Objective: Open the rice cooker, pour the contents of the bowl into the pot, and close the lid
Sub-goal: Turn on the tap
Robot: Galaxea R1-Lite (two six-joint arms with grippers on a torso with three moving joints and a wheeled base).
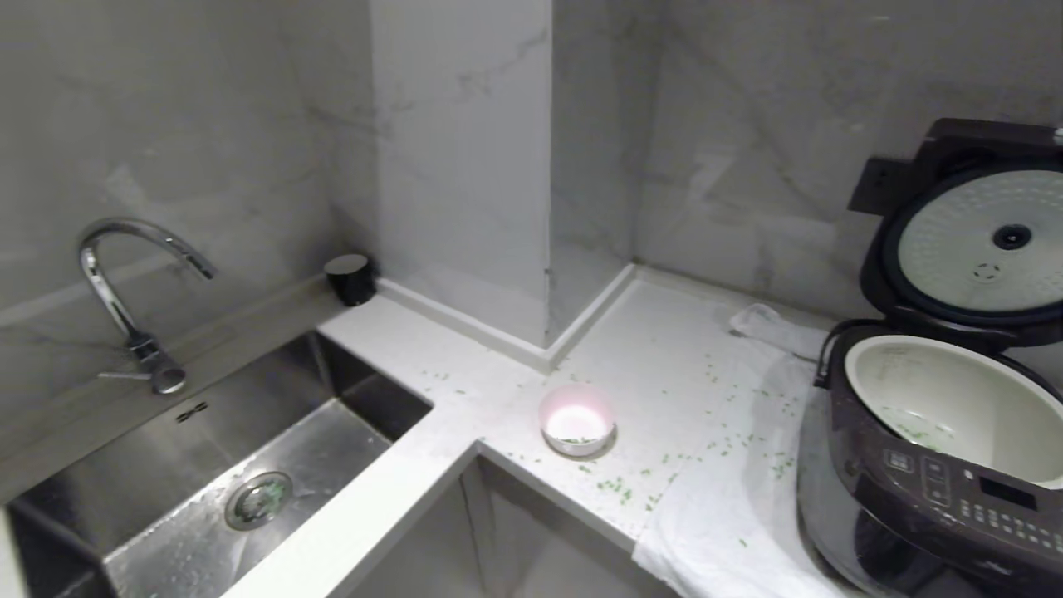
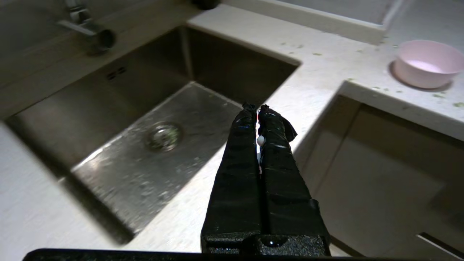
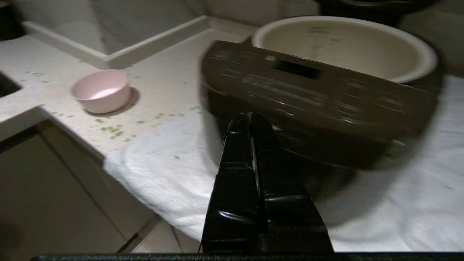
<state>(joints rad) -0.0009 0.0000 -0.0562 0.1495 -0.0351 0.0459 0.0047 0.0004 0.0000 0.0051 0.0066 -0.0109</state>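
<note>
We read the task as mostly done. Lid (image 1: 980, 241) stands up, pot (image 1: 955, 399) has a few green bits (image 1: 918, 432) at the bottom. Rice cooker (image 1: 938, 473) sits at 4 o'clock in head view, on a white cloth (image 1: 731, 515). Bowl (image 1: 576, 419) near center, approx. empty, w/ bits scattered on counter (image 1: 432, 399). Left gripper (image 2: 256, 107) and right gripper (image 3: 247, 116) both pinched closed, holding nothing, raised well above counter height. Left to do: close lid.

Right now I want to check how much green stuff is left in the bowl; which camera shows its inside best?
The head view: it looks down into the bowl, showing a few green bits. Both wrist views catch it at an angle, inside partly hidden.
</note>
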